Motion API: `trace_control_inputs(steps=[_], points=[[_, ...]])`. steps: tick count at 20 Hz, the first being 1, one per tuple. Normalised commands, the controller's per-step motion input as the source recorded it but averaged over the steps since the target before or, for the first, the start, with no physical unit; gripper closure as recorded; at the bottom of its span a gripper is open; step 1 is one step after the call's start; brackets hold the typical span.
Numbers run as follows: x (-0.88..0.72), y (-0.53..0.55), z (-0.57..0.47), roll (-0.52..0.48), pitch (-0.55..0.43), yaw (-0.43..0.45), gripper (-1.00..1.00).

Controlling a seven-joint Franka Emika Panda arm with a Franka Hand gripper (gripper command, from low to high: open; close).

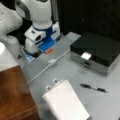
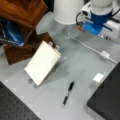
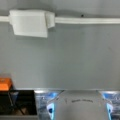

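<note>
My gripper (image 1: 46,48) hangs low over the grey table (image 1: 75,75) at its back edge, under the white and blue wrist; in the other front view the gripper (image 2: 91,26) is at the top right. A white cable with a white connector block (image 1: 51,62) (image 2: 105,54) runs across the table just in front of it. In the wrist view the block (image 3: 30,22) lies at the top left, well ahead of the gripper (image 3: 80,106). Nothing shows held. A small orange part (image 3: 5,83) sits at the left.
A spiral notebook (image 1: 65,102) (image 2: 42,62) lies propped near the front. A black pen (image 1: 93,87) (image 2: 68,93) lies beside it. A black box with a grey drawer (image 1: 97,50) (image 2: 107,97) carries a white tag (image 1: 86,55). Wooden furniture (image 1: 12,95) (image 2: 22,15) borders the table.
</note>
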Motion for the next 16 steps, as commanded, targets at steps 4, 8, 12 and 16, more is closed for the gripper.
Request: trace_control_inputs(steps=[4, 8, 12, 16], points=[[0.0, 0.21, -0.16, 0.061, -0.178, -0.099, -1.0], [-0.01, 0.21, -0.18, 0.082, -0.159, -0.106, -1.0], [-0.07, 0.18, -0.16, 0.073, -0.119, -0.099, -1.0], [-0.11, 0.14, -0.12, 0.06, -0.101, -0.103, -1.0]])
